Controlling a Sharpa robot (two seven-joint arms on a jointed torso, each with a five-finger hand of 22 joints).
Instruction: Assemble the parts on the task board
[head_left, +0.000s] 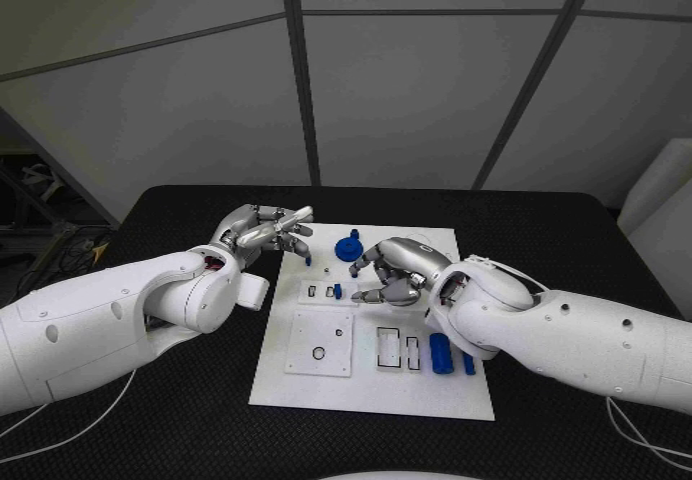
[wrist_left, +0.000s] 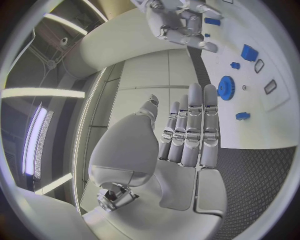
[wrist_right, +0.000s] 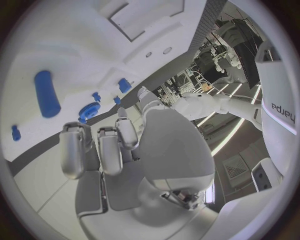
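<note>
head view, left hand (head_left: 264, 231): fingers loosely curled, empty, at the task board's (head_left: 378, 385) upper left corner.
head view, right hand (head_left: 397, 270): fingers curled down over the board's centre; grip unclear.
head view, parts: blue gear (head_left: 348, 247) upper centre; blue cylinder (head_left: 440, 353) lower right.
left wrist view: fingers (wrist_left: 195, 131) straight, side by side, holding nothing.
right wrist view: fingers (wrist_right: 100, 148) bent, empty.

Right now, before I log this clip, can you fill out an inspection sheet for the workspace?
Surface: black table, a white task board in the middle.
Job's things: blue gear at the board's far end; blue cylinder and a smaller blue part near the right arm; empty slots between.
Clutter: nothing seen.
Hands: left hand over the board's far left corner, right hand over the board, both holding nothing.
Cables: white cable on the table under the left arm.
Surroundings: grey panelled wall.
</note>
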